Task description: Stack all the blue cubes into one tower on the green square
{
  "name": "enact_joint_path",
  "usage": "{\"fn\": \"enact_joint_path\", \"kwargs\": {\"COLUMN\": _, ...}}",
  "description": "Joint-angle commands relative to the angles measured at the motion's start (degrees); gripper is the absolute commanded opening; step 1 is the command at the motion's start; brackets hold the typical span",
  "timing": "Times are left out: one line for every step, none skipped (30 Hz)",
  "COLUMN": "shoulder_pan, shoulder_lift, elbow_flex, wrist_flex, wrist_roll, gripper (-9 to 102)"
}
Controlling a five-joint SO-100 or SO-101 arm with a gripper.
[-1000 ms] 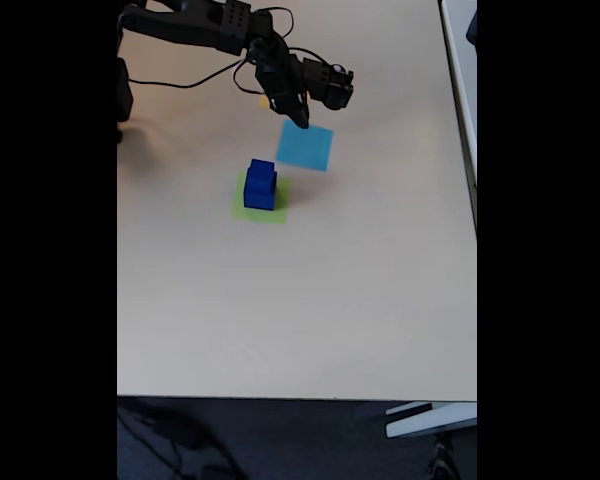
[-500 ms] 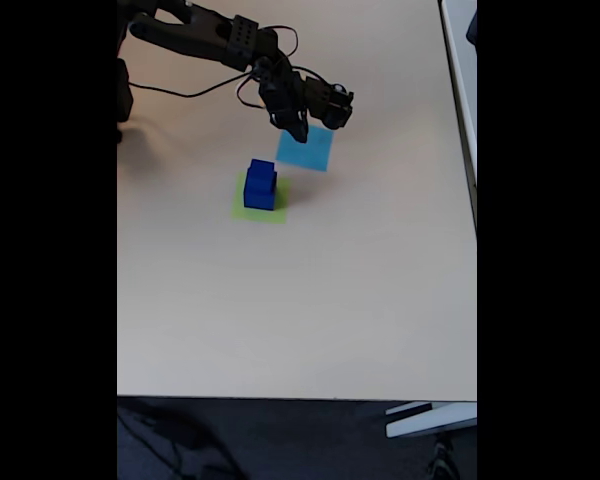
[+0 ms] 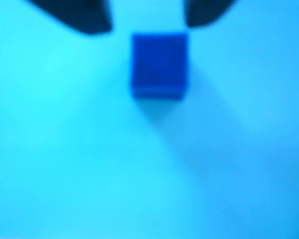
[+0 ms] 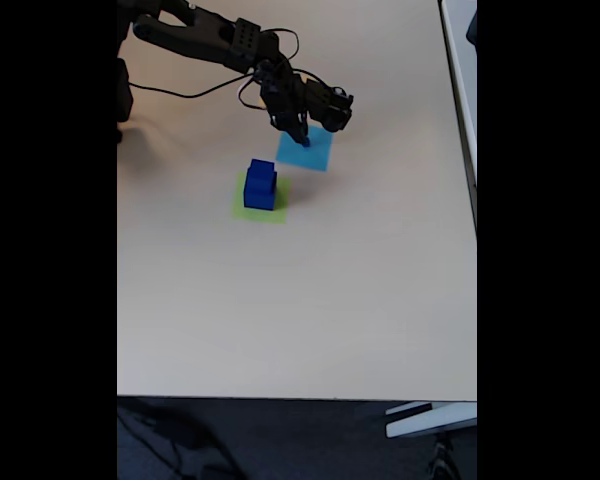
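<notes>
The blue cubes: two sit stacked (image 4: 260, 186) on the green square (image 4: 260, 207). My arm (image 4: 215, 40) bends down over the light-blue patch (image 4: 306, 151), my gripper (image 3: 147, 22) open around the small cube (image 3: 158, 64). The table (image 4: 300, 300) is tan.

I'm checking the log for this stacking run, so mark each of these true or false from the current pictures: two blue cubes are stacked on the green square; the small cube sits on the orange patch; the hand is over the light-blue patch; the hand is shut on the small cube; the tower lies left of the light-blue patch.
1. Two blue cubes are stacked on the green square. True.
2. The small cube sits on the orange patch. False: it rests on the light-blue patch.
3. The hand is over the light-blue patch. True.
4. The hand is shut on the small cube. False: in the wrist view its fingers stand apart above the cube.
5. In the fixed view the tower lies left of the light-blue patch. True.
</notes>
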State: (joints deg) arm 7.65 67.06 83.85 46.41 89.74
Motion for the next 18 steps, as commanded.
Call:
{"fn": "enact_joint_path", "kwargs": {"shoulder_pan": -0.5, "shoulder_lift": 0.5, "elbow_flex": -2.5, "wrist_flex": -1.3, "wrist_roll": -0.2, "gripper": 7}}
{"fn": "enact_joint_path", "kwargs": {"shoulder_pan": -0.6, "shoulder_lift": 0.5, "elbow_flex": -2.5, "wrist_flex": -1.4, "wrist_roll": -0.2, "gripper": 8}}
{"fn": "enact_joint_path", "kwargs": {"shoulder_pan": -0.7, "shoulder_lift": 0.4, "elbow_flex": -2.5, "wrist_flex": -1.4, "wrist_roll": -0.2, "gripper": 8}}
{"fn": "enact_joint_path", "kwargs": {"shoulder_pan": -0.8, "shoulder_lift": 0.4, "elbow_flex": -2.5, "wrist_flex": -1.4, "wrist_roll": -0.2, "gripper": 8}}
{"fn": "enact_joint_path", "kwargs": {"shoulder_pan": -0.9, "shoulder_lift": 0.6, "elbow_flex": -2.5, "wrist_flex": -1.4, "wrist_roll": -0.3, "gripper": 9}}
{"fn": "enact_joint_path", "kwargs": {"shoulder_pan": -1.1, "shoulder_lift": 0.9, "elbow_flex": -2.4, "wrist_flex": -1.5, "wrist_roll": -0.3, "gripper": 11}}
{"fn": "enact_joint_path", "kwargs": {"shoulder_pan": -1.2, "shoulder_lift": 1.2, "elbow_flex": -2.3, "wrist_flex": -1.5, "wrist_roll": -0.3, "gripper": 13}}
{"fn": "enact_joint_path", "kwargs": {"shoulder_pan": -1.5, "shoulder_lift": 1.6, "elbow_flex": -2.2, "wrist_flex": -1.5, "wrist_roll": -0.3, "gripper": 14}}
{"fn": "enact_joint_path", "kwargs": {"shoulder_pan": -1.8, "shoulder_lift": 2.0, "elbow_flex": -2.1, "wrist_flex": -1.5, "wrist_roll": -0.3, "gripper": 15}}
{"fn": "enact_joint_path", "kwargs": {"shoulder_pan": -2.1, "shoulder_lift": 2.5, "elbow_flex": -2.0, "wrist_flex": -1.5, "wrist_roll": -0.3, "gripper": 16}}
{"fn": "enact_joint_path", "kwargs": {"shoulder_pan": -2.5, "shoulder_lift": 3.1, "elbow_flex": -1.9, "wrist_flex": -1.6, "wrist_roll": -0.3, "gripper": 16}}
{"fn": "enact_joint_path", "kwargs": {"shoulder_pan": -2.9, "shoulder_lift": 3.7, "elbow_flex": -1.9, "wrist_flex": -1.8, "wrist_roll": -0.4, "gripper": 16}}
{"fn": "enact_joint_path", "kwargs": {"shoulder_pan": -3.3, "shoulder_lift": 4.3, "elbow_flex": -1.8, "wrist_flex": -1.9, "wrist_roll": -0.4, "gripper": 16}}
{"fn": "enact_joint_path", "kwargs": {"shoulder_pan": -3.9, "shoulder_lift": 5.0, "elbow_flex": -1.8, "wrist_flex": -1.9, "wrist_roll": -0.3, "gripper": 16}}
{"fn": "enact_joint_path", "kwargs": {"shoulder_pan": -4.3, "shoulder_lift": 5.7, "elbow_flex": -1.7, "wrist_flex": -2.1, "wrist_roll": -0.1, "gripper": 16}}
{"fn": "enact_joint_path", "kwargs": {"shoulder_pan": -4.8, "shoulder_lift": 6.8, "elbow_flex": -1.2, "wrist_flex": -2.7, "wrist_roll": -0.1, "gripper": 16}}
{"fn": "enact_joint_path", "kwargs": {"shoulder_pan": -5.4, "shoulder_lift": 7.9, "elbow_flex": -0.4, "wrist_flex": -3.4, "wrist_roll": 0.1, "gripper": 16}}
{"fn": "enact_joint_path", "kwargs": {"shoulder_pan": -5.9, "shoulder_lift": 9.1, "elbow_flex": 0.4, "wrist_flex": -3.9, "wrist_roll": 1.0, "gripper": 16}}
